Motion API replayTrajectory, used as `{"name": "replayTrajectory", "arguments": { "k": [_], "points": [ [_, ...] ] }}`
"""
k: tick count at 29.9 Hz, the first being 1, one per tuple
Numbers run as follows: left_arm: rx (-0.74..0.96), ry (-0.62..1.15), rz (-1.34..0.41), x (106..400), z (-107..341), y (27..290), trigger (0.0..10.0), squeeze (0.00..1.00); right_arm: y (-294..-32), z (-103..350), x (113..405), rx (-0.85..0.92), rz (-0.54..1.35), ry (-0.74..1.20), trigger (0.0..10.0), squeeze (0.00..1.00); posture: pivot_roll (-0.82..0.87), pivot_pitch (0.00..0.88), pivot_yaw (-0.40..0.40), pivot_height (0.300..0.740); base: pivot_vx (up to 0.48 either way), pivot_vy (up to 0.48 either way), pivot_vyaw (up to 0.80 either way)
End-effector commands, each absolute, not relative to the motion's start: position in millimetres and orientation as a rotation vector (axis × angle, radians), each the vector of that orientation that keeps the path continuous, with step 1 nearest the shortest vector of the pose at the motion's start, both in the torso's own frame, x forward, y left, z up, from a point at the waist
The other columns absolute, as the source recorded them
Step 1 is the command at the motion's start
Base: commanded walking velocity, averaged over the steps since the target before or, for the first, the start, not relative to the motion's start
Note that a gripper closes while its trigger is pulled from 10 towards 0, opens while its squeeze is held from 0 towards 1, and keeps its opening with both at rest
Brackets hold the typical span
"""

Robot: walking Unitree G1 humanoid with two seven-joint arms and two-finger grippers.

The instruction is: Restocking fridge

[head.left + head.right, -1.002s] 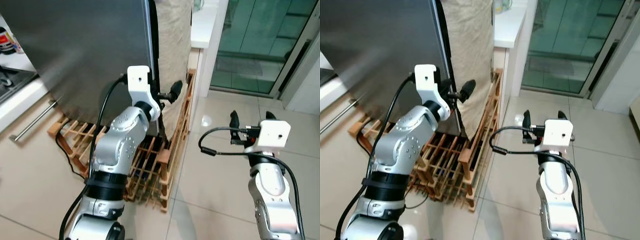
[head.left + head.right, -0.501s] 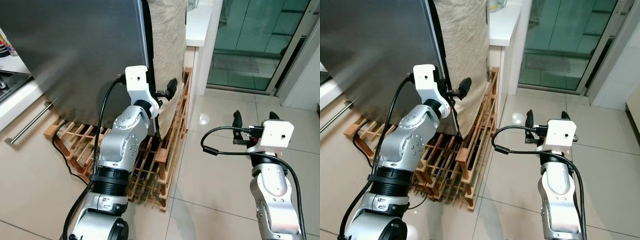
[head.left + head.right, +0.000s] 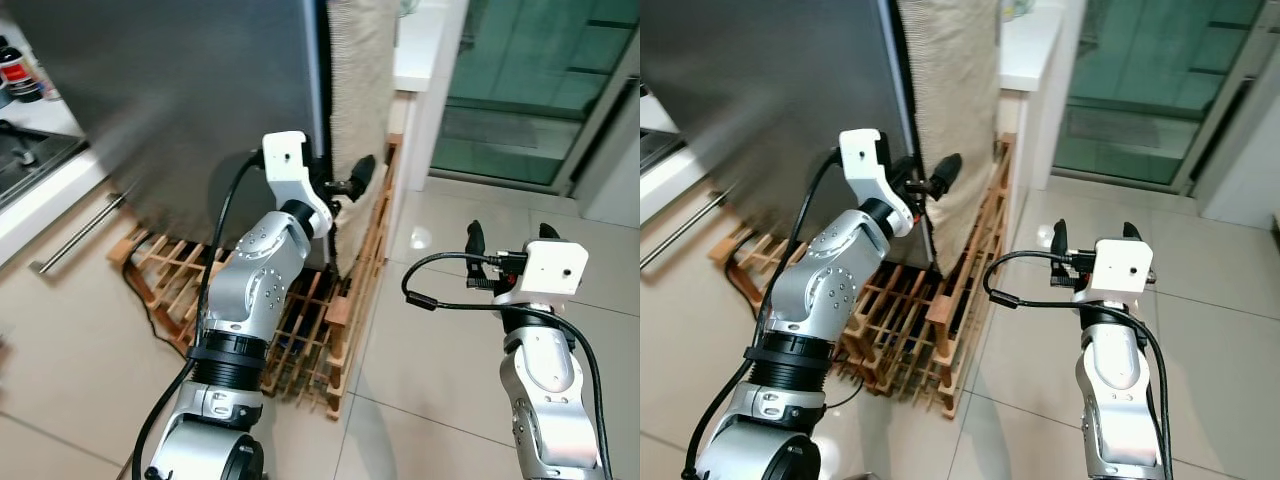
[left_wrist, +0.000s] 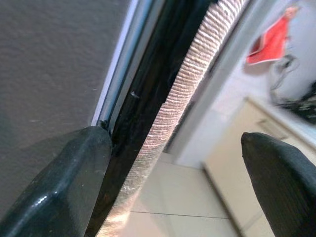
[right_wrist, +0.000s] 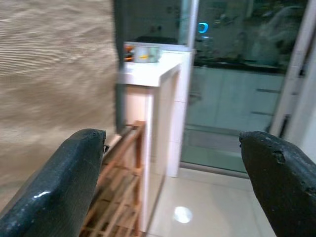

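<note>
Left tool [image 3: 338,190] is straddling the fridge door [image 3: 190,100] edge, fingers wide apart; right tool [image 3: 505,238] is hovering beside the fridge, wide too.

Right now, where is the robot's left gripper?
In the left eye view, the left gripper is raised at the fridge door's right edge, fingers open, beside the beige woven cover and above the wooden rack.

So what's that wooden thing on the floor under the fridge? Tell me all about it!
The wooden rack is a slatted frame of light brown bars, like a crate or pallet. It lies flat on the tiled floor, with one slatted side standing upright. The grey fridge stands on it, and a dark cable trails by its edge.
</note>
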State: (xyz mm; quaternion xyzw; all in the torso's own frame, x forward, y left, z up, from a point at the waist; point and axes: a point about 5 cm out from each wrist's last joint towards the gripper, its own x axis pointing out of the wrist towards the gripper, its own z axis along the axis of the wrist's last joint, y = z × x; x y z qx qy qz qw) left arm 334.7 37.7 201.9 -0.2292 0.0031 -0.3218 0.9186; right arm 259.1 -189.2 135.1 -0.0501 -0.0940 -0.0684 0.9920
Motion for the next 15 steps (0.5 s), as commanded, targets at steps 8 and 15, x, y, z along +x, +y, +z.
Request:
{"name": "replayTrajectory", "arguments": {
  "k": [8,15],
  "points": [
    [-0.661,-0.194,-1.270,279,262,-34,10.0,0.00,-190,137,261,-0.107,-0.138,-0.198,10.0,0.00,-0.15,0.000,0.089,0.740,0.000,0.000,0.00],
    [-0.628,-0.191,-1.169,293,257,-17,10.0,0.00,-191,137,262,-0.110,-0.142,-0.195,10.0,0.00,-0.15,0.000,0.093,0.740,0.000,0.000,0.00]
  ]
}}
